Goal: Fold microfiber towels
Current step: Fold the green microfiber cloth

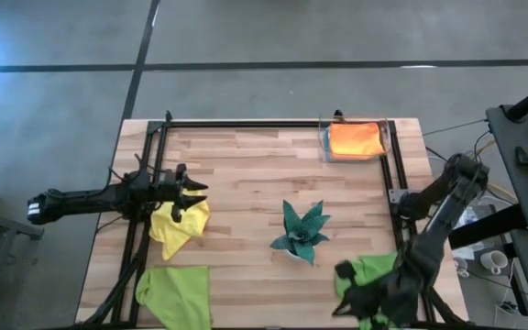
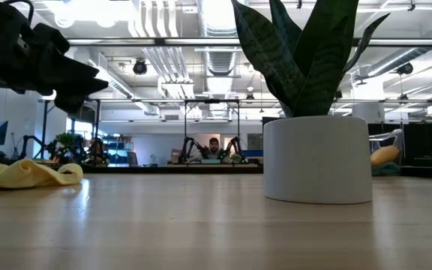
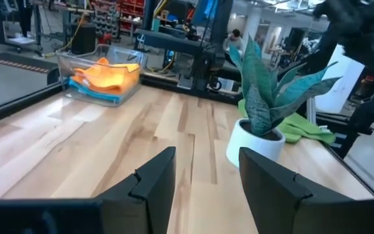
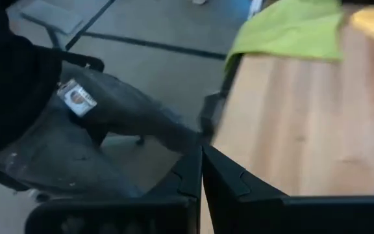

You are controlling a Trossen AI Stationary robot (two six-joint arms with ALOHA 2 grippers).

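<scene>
My left gripper (image 1: 193, 194) is open and empty, above the table just beyond the far edge of the crumpled yellow towel (image 1: 181, 225), which lies on the wood and also shows in the low view (image 2: 21, 174). A lime green towel (image 1: 177, 291) lies at the near left. A second lime green towel (image 1: 376, 268) lies at the near right, beside my right gripper (image 1: 344, 273). That gripper is shut near the table's near edge, and its wrist view (image 4: 200, 170) shows no cloth between the fingers. An orange towel (image 1: 354, 139) lies on a light blue one in a clear bin.
A dark teal spiky plant in a white pot (image 1: 301, 235) stands mid-table, between the arms. The clear bin (image 1: 326, 147) stands at the far right corner. A black frame (image 1: 246, 124) runs along the table's far, left and right sides. Bare wood lies across the table's middle.
</scene>
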